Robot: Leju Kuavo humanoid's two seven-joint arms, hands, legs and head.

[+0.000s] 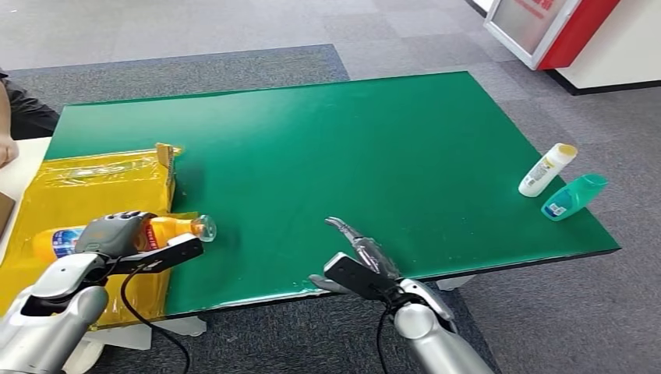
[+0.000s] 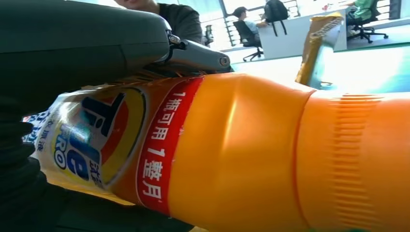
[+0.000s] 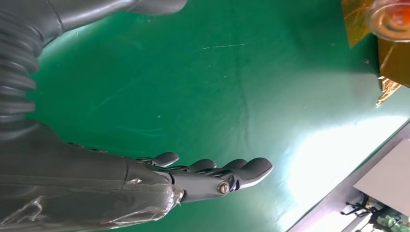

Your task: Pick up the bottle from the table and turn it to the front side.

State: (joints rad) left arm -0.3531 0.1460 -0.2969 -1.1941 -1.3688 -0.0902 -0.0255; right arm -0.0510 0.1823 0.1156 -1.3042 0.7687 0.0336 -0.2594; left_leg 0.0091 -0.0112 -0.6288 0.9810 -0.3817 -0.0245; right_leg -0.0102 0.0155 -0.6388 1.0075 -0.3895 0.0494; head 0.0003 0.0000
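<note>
Left hand (image 1: 117, 234) clamped round orange bottle (image 1: 167, 230), lying sideways, label readable for turning; right hand (image 1: 360, 261) empty, fingers apart over table (image 1: 351, 148).

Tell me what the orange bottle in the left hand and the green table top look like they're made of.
Orange bottle: likely glossy moulded plastic, given the soft highlights on its shoulder and the fine ribbing on its cap; its printed label looks like thin film or paper, wrinkled at the edge. Left hand grips it. Table top: probably a smooth, slightly shiny vinyl or painted board, showing glare and faint scratches.
</note>
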